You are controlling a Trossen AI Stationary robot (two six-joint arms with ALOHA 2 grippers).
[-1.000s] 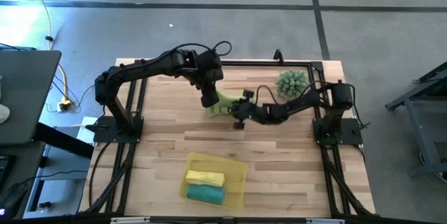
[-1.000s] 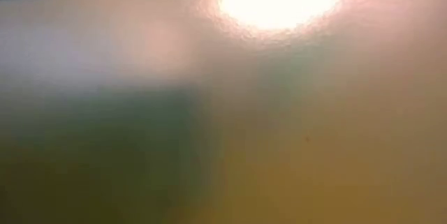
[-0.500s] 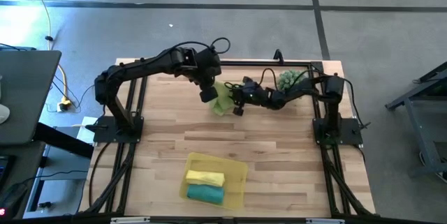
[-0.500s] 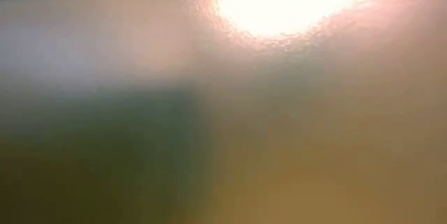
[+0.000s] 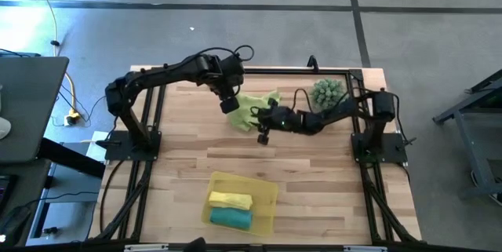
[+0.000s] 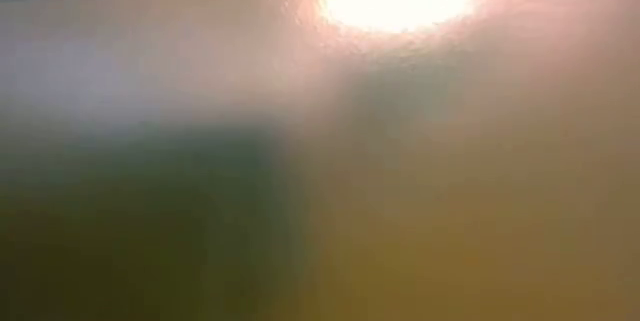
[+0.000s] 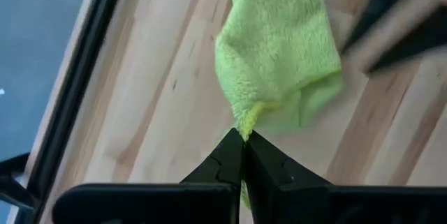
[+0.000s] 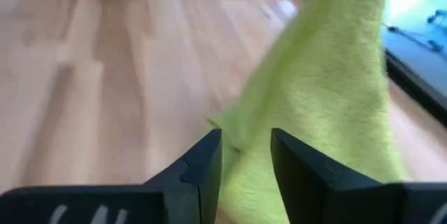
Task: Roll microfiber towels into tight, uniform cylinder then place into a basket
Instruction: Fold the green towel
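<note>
High view — left hand [image 5: 229, 105] pinches lime towel [image 5: 252, 104]; right hand [image 5: 264, 116] parted beside it.

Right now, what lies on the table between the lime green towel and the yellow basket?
Nothing: in the high view, only bare wooden table separates the lime green towel from the yellow basket.

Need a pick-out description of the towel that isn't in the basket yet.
On the wooden table, look to the far half, between the two arms. The lime green towel lies there unrolled, one corner pinched in the shut left claw. Unlike the yellow towel and teal towel, it is outside the basket.
</note>
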